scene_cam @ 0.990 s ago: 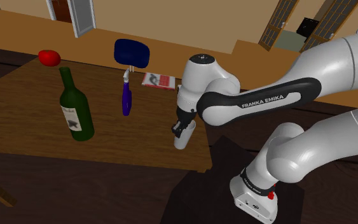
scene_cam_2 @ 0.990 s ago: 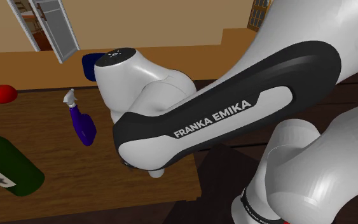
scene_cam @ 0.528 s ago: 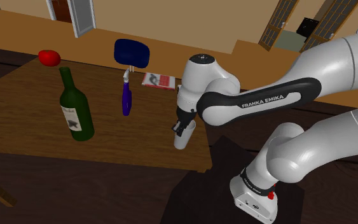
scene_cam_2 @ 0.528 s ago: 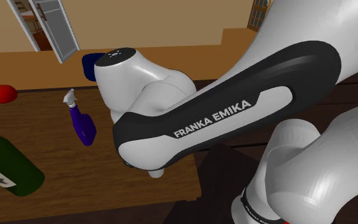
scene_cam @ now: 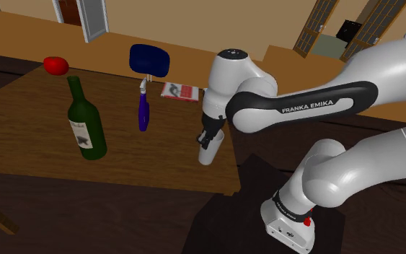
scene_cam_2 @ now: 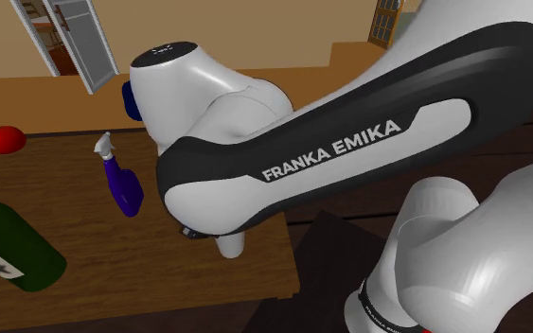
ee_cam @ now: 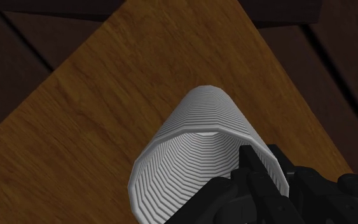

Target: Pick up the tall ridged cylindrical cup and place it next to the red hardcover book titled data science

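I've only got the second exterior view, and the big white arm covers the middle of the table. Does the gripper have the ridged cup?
Observer: In the wrist view the gripper is shut on the white ridged cup at its rim, one finger inside the mouth.
Operator: Where's the red book? I can't find it.
Observer: In the shoulder view the red book lies flat near the far edge of the table, to that view's right of the purple spray bottle.
Operator: Which way from the cup?
Observer: In the shoulder view, beyond the cup, up and slightly left.
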`<action>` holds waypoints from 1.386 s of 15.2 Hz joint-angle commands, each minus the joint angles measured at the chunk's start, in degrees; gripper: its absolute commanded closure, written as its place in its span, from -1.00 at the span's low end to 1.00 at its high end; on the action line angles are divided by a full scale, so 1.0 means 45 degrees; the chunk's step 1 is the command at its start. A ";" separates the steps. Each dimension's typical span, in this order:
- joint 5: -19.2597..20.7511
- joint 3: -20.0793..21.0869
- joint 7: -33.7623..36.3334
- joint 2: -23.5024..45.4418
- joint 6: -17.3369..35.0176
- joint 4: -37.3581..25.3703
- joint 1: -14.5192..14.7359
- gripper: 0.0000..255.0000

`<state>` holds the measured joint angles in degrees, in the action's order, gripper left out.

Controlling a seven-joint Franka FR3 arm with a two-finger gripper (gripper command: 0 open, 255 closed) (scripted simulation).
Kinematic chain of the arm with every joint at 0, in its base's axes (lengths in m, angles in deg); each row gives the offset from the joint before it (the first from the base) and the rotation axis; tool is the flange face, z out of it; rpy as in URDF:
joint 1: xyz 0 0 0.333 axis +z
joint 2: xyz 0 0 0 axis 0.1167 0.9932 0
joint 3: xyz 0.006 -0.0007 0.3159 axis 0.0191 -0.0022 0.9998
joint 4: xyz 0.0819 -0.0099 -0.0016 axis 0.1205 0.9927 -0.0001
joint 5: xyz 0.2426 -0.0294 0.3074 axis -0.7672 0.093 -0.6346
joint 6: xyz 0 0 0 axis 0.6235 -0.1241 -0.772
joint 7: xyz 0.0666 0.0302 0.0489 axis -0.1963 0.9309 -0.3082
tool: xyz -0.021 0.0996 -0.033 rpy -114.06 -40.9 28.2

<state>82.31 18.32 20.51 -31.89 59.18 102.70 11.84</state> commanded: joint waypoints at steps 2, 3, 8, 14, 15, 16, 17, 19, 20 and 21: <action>0.0005 -0.0105 -0.0073 -0.0285 -0.0651 -0.0365 0.0013 1.00; 0.0009 -0.0134 -0.0091 -0.0360 -0.0848 -0.0488 0.0015 1.00; 0.0042 -0.0273 -0.0175 -0.0673 -0.1808 -0.1140 0.0012 1.00; 0.0100 -0.0422 -0.0256 -0.0921 -0.2911 -0.1999 -0.0011 1.00; 0.0111 -0.0445 -0.0268 -0.0950 -0.3091 -0.2149 -0.0016 1.00; 0.0122 -0.0467 -0.0280 -0.0976 -0.3269 -0.2303 -0.0022 1.00; 0.0134 -0.0489 -0.0291 -0.0998 -0.3446 -0.2458 -0.0028 1.00; 0.0157 -0.0531 -0.0312 -0.1032 -0.3796 -0.2775 -0.0041 1.00; 0.0169 -0.0551 -0.0322 -0.1044 -0.3970 -0.2937 -0.0048 1.00; 0.0182 -0.0570 -0.0332 -0.1053 -0.4142 -0.3101 -0.0055 1.00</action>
<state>83.04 15.94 19.16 -36.48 41.43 89.47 11.65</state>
